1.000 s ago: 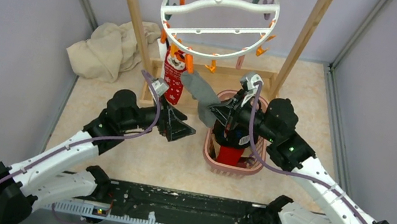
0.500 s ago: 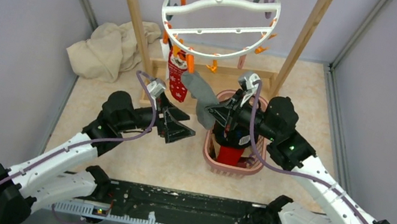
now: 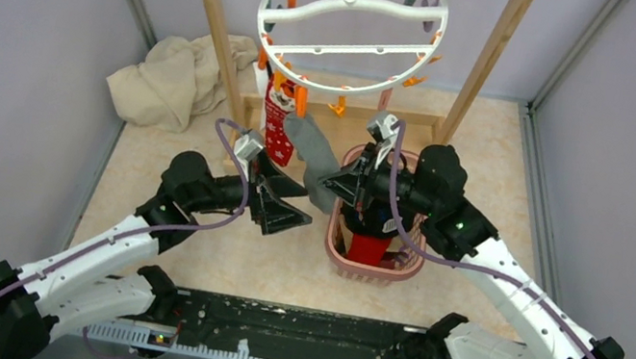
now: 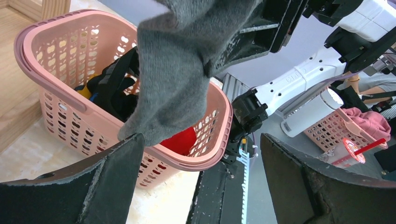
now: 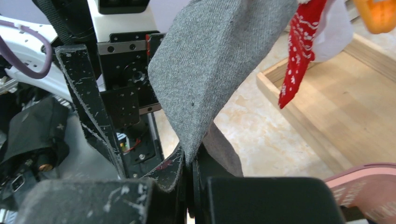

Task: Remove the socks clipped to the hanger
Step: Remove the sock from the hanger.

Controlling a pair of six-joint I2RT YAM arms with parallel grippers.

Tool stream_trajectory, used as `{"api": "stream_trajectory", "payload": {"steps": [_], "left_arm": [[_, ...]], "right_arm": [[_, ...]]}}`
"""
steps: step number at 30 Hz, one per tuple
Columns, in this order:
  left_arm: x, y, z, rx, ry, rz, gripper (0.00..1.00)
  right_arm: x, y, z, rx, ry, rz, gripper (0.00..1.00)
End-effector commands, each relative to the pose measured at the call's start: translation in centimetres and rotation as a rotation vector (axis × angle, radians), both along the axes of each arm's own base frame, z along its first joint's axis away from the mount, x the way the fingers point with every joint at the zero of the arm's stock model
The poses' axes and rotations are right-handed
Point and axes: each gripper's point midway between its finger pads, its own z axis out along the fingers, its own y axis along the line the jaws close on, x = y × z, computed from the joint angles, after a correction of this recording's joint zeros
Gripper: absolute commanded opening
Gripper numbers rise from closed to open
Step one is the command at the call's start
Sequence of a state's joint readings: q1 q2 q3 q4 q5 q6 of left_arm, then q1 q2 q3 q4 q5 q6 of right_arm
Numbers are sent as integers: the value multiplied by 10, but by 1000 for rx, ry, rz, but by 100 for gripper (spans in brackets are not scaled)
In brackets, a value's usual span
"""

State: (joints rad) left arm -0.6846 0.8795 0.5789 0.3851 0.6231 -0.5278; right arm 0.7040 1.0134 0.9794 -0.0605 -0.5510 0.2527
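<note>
Right fingers point(image 5: 169, 173) clamp the grey sock point(image 5: 210, 70) hanging from the hanger point(image 3: 355, 49); left fingers point(image 4: 112, 177) gape empty. Next, tug it free

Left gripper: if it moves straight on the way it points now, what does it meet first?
Probably the grey sock, hanging right ahead of the left gripper's open fingers. The pink basket stands behind it. Depth is unclear, so contact is not certain.

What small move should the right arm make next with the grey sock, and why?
Probably pull down toward the pink basket: the right gripper is shut on the grey sock, whose top seems still held by an orange clip on the hanger.
</note>
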Motion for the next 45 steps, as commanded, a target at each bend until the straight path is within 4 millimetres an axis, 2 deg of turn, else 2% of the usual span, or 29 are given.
{"api": "stream_trajectory", "payload": {"steps": [1, 7, 13, 15, 18, 24, 27, 32, 39, 45], "left_arm": [[1, 0, 8, -26, -65, -5, 99], [7, -1, 6, -26, -80, 8, 99], [14, -3, 1, -15, -81, 31, 99], [16, -3, 1, -13, -85, 39, 99], [20, 1, 3, 0, -86, 72, 99], [29, 12, 16, 41, -74, 174, 99], [29, 16, 23, 49, -82, 188, 99], [32, 23, 39, 30, -129, 234, 99], [47, 21, 57, 48, -190, 276, 99], [65, 20, 63, 74, -203, 327, 99]], "right_arm": [[-14, 5, 35, 69, -41, 95, 0], [-20, 11, 29, 70, 0, 151, 0], [-25, 12, 38, 104, -15, 178, 0], [-23, 11, 37, 100, -14, 168, 0], [-9, 6, 30, 64, -5, 74, 0], [20, -9, 11, -3, -8, -123, 0], [26, -14, 4, -23, -17, -166, 0], [23, -12, -1, -34, -16, -137, 0], [15, -13, 1, -29, -24, -110, 0], [12, -15, 0, -28, -21, -108, 0]]}}
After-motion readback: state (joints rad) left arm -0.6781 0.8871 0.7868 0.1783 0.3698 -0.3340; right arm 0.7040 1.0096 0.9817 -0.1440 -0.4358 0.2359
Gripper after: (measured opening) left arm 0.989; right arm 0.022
